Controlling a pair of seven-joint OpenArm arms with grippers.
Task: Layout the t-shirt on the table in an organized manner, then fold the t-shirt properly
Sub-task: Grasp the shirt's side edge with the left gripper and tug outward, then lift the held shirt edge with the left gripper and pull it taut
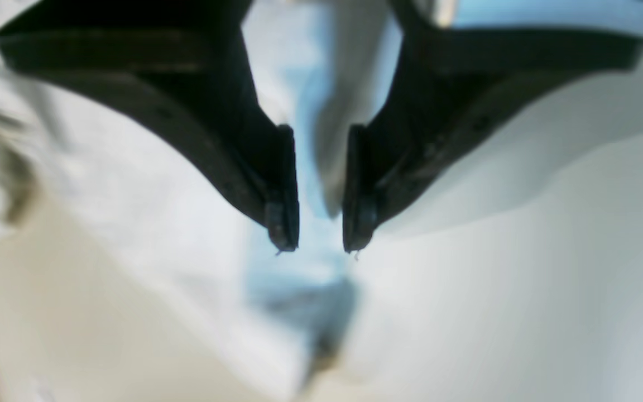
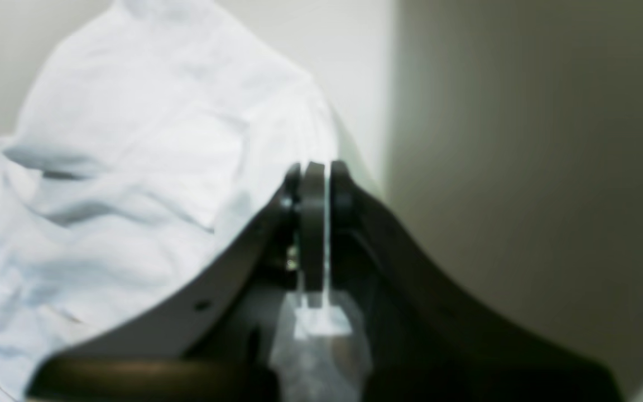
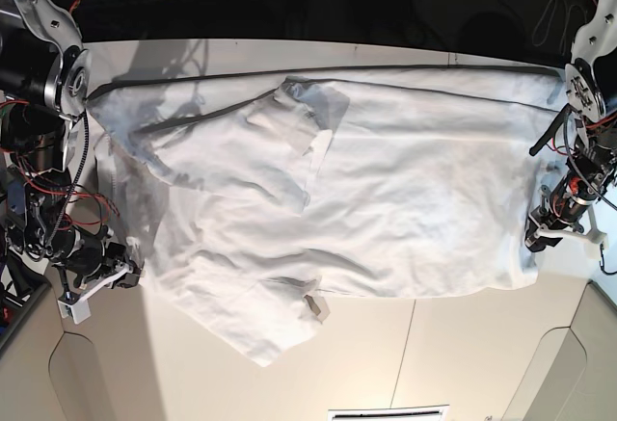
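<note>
Since the shirt [image 3: 386,199] is thin soft cotton, it is judged light, limp and easily wrinkled; no shape will be held once lifted, and any slack will drape and bunch. It is spread across most of the surface [image 3: 463,354], body roughly flat toward the right, left side rumpled. One sleeve is folded back over the chest near centre-far, and another flap sticks out at the near-left edge.

Left gripper [image 1: 320,245]: jaws apart with a narrow gap. White cloth is seen behind and below the tips, but whether any is pinched cannot be told. In the base view it sits at the shirt's right edge, near corner.

Right gripper [image 2: 315,223]: jaws together, clamped on a thin fold of shirt; pale fabric is seen trailing from the pads in the right wrist view. In the base view it sits at the left edge.

Best holds are judged to be hems, shoulder seams and corners: stitched double layers, less stretch, less slip. A pinch in mid-panel would only raise a tent.

Materials: matte off-white knit, soft creases, grey shadowed folds. Surface is smooth matte white with a thin dark seam line at the near side. Fingers are black, curved, with flat pads.
</note>
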